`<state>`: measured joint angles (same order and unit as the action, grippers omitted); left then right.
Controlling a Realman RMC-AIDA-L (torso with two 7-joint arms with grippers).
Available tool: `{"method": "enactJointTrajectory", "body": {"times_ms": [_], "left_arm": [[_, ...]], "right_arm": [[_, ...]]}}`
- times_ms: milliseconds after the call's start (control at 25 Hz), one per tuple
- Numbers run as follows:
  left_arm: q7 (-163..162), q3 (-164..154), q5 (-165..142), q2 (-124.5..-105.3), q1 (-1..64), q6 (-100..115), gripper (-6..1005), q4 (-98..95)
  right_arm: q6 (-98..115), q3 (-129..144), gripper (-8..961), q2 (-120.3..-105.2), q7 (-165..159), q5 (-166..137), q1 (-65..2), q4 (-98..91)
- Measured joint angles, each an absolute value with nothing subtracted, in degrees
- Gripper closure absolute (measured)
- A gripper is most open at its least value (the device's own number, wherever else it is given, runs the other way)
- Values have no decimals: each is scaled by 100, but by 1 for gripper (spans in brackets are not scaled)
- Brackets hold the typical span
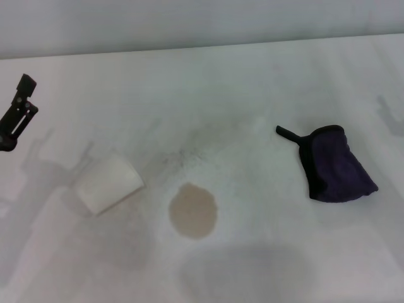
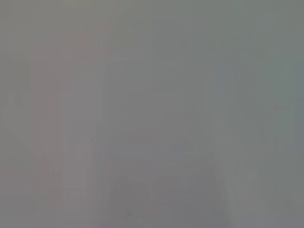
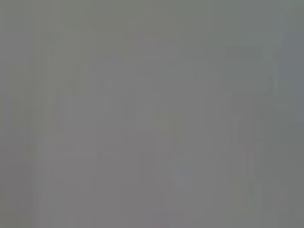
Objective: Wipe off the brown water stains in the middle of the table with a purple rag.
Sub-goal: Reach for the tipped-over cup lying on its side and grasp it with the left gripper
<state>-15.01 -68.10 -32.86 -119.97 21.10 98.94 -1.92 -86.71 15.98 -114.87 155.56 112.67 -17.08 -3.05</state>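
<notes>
Nearest the bench's point(image 1: 265, 76) front edge, roughly midway along it, lies the brown water stain point(image 1: 194, 211): a flat, roundish, pale tan blot with a soft rim, sitting directly on the white matte surface. Faint grey speckles and smudges mark the bench just beyond it.

To the stain's left, a little farther from the front edge, a white paper cup point(image 1: 108, 183) lies tipped on its side, apart from the blot. Its wall looks smooth and slightly tapered.

Toward the right edge, about as far back as the cup, rests the purple rag point(image 1: 338, 167). It is a soft dark purple cloth, bunched and folded over itself, with black edging along its left side and a short black loop tab point(image 1: 287, 134) poking out toward the bench's centre. Rag and stain lie well apart, and nothing touches the rag.

Farthest back, at the left edge, the left tool point(image 1: 17, 113) reaches into view as a thin black metal linkage, tilted, raised above the surface. Only part of it shows, so I cannot tell whether its fingers are apart or together; it holds nothing visible and touches no object.

The right tool does not appear. Both wrist views show only a uniform grey field.
</notes>
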Motion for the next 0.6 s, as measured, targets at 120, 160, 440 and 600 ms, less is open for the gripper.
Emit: {"method": "enactJointTrajectory", "body": {"times_ms": [120, 160, 440, 600], "left_arm": [[-1473, -6811, -3292, -11992, 2106, 9896, 124, -195], [-1455, -6805, -3286, -11989, 2103, 9896, 124, -196], [-1499, -6755, -3134, -11980, 2025, 9973, 124, -207], [-2155, -6780, -3157, -11901, 2023, 9859, 124, -220]], "right_arm": [[-8671, 1589, 95, -11480, 15548, 11281, -1706, -311], [-8671, 1586, 95, -11478, 15546, 11282, -1709, -314], [-8648, 1579, 95, -11478, 15545, 11274, -1729, -372], [-8600, 1597, 95, -11478, 15546, 11276, -1745, -372]]}}
